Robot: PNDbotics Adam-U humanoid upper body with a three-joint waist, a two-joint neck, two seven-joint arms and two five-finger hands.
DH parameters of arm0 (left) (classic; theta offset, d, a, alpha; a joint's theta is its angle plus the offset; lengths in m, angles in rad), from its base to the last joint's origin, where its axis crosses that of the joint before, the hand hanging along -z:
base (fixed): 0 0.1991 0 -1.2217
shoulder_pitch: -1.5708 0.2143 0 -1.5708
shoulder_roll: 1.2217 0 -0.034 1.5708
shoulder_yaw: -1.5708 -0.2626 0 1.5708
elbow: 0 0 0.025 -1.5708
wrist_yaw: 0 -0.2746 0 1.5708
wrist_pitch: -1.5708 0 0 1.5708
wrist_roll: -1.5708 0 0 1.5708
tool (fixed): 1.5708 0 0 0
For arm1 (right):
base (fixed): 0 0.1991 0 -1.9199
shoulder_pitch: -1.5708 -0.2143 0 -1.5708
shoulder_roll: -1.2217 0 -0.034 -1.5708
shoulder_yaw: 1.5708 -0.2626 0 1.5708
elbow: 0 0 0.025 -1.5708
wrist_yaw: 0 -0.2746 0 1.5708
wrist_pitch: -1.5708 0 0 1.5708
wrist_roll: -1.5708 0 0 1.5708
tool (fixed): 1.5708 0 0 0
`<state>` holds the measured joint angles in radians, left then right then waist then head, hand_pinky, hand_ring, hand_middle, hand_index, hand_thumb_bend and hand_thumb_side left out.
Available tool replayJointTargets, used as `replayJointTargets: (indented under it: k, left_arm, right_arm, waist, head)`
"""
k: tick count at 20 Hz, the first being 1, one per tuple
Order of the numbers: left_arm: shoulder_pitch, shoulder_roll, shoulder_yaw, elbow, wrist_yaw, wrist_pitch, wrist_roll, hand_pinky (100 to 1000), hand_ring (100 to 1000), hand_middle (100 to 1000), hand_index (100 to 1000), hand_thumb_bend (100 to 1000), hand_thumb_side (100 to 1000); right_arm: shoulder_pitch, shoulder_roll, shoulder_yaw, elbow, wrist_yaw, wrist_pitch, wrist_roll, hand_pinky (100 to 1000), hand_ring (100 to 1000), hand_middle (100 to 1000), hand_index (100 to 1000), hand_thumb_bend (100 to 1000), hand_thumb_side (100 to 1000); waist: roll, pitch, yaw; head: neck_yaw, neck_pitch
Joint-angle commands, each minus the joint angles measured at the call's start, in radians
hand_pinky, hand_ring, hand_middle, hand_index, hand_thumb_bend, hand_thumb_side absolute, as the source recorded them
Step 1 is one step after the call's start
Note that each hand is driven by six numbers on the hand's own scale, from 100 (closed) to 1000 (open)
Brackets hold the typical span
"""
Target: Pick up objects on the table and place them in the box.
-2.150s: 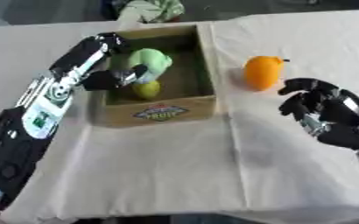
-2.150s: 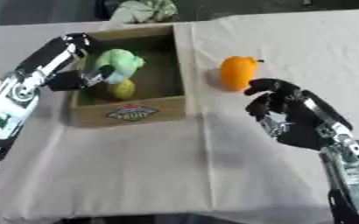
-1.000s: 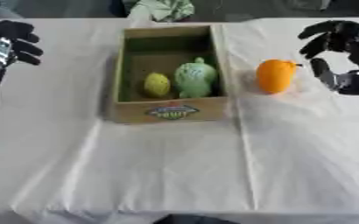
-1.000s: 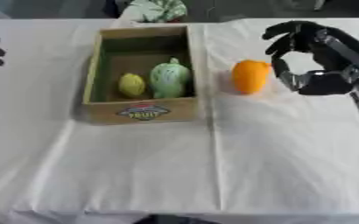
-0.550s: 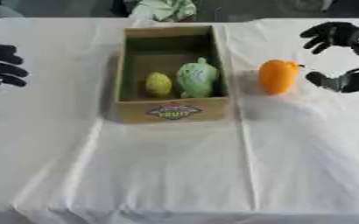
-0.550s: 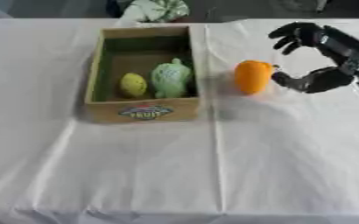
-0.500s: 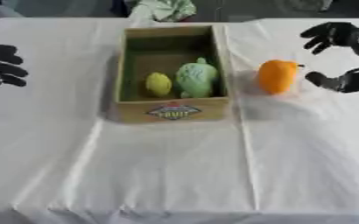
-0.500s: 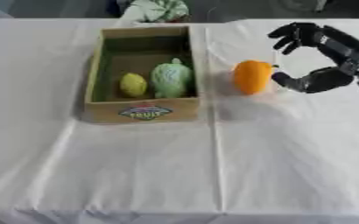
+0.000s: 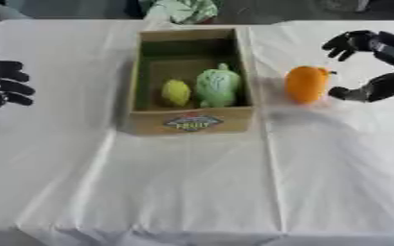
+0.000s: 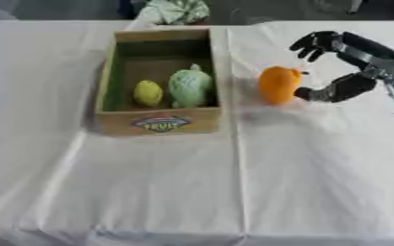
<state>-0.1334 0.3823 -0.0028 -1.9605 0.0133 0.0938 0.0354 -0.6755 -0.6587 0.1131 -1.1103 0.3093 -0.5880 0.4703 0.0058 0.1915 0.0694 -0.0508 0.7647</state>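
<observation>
Right robot hand (image 10: 343, 62) spread wide just right of the orange fruit (image 10: 278, 85) on the desk (image 10: 318, 158), holding nothing; contact unclear. Left robot hand (image 9: 3, 86) cut off at left edge, fingers relaxed; right eye view shows only fingertips. Box (image 9: 190, 120) holds a yellow fruit (image 9: 175, 92) and a green vegetable (image 9: 218, 86).

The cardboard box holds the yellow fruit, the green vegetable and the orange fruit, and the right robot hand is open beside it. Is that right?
Not quite. The cardboard box holds only the small yellow fruit and the pale green vegetable. The round orange fruit sits on the white tablecloth to the box's right, with the open right robot hand next to it. The left eye view shows this.
</observation>
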Motion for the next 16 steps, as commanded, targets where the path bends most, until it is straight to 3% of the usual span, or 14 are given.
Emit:
replayJointTargets:
  k: [1, 12, 16]
  left_arm:
    - [-0.004, 0.003, 0.003, -0.021, -0.002, 0.000, -0.010, 565, 581, 579, 729, 140, 866]
    - [-0.001, -0.017, -0.003, -0.024, -0.004, 0.002, -0.026, 563, 574, 576, 728, 137, 868]
    - [0.001, -0.022, -0.005, -0.021, -0.006, 0.004, -0.029, 562, 573, 575, 728, 137, 870]
  right_arm:
    - [-0.040, 0.015, -0.003, 0.052, 0.056, -0.008, -0.015, 701, 765, 811, 872, 452, 329]
    - [-0.088, 0.099, 0.004, 0.178, 0.221, -0.015, -0.066, 696, 745, 769, 850, 443, 310]
    - [-0.089, 0.110, -0.004, 0.193, 0.285, -0.027, -0.101, 686, 726, 722, 803, 392, 240]
  waist:
    - [0.003, -0.016, 0.003]
    - [0.008, -0.012, 0.012]
    - [0.008, -0.011, 0.010]
  head:
    - [-0.005, 0.003]
    - [-0.016, 0.005]
    - [-0.017, 0.005]
